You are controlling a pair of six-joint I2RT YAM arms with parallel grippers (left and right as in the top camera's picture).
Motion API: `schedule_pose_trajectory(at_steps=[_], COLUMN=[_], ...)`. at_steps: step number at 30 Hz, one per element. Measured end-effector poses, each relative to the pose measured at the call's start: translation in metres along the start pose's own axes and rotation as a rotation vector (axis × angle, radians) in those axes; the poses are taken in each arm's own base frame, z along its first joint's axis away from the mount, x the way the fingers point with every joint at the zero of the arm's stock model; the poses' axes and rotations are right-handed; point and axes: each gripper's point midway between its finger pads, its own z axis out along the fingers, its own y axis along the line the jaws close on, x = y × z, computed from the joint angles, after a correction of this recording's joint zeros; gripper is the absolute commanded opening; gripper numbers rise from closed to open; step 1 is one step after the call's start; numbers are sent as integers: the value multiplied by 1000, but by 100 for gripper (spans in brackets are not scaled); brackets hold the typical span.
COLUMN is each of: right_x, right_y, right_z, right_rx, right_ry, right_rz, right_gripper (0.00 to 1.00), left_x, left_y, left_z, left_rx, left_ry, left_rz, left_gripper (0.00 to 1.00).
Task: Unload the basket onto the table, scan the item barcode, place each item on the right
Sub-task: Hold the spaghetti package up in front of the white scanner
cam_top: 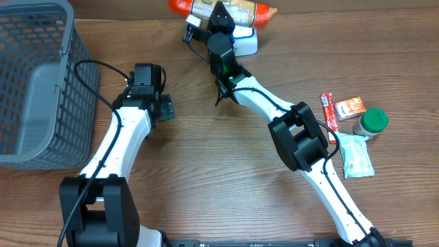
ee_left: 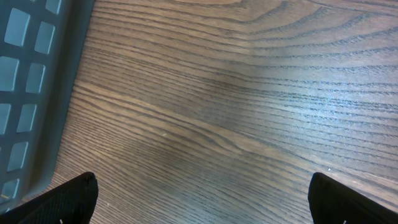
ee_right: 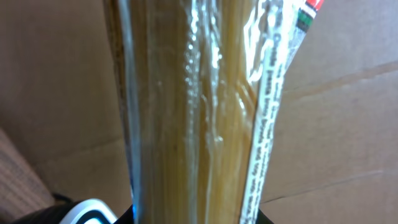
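The item is a long clear pack of spaghetti with orange ends, held at the table's far edge. My right gripper is shut on it across its width, just above a white scanner. The right wrist view is filled by the pack, with the gripper clamping its middle and the scanner's white corner at the bottom left. No barcode shows, only a strip of small print. My left gripper hovers open over bare wood, its fingertips wide apart around nothing.
A grey plastic basket stands at the left, its wall close to my left gripper. At the right lie a red stick pack, an orange box, a green-lidded jar and a pale pouch. Brown cardboard stands behind the pasta.
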Motion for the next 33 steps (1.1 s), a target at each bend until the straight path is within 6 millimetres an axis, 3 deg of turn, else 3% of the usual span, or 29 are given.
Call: schedule_pose_trajectory(at_steps=[20,24,30,33], right_x=[2,2,-4,-1], right_y=[17,12,-15,-13], right_z=[3,4,3,1], right_rx=[-76,-61,45,33], right_ry=[-25,-28,-45,-8], right_rz=[83,100,171,166], right_gripper=[6,7,7,5], left_x=[0,0,0,0], left_y=[0,0,0,0], left_z=[0,0,0,0], left_rx=[0,0,0,0], left_ry=[0,0,0,0], left_rz=[0,0,0,0], left_gripper=[100,100,100,100])
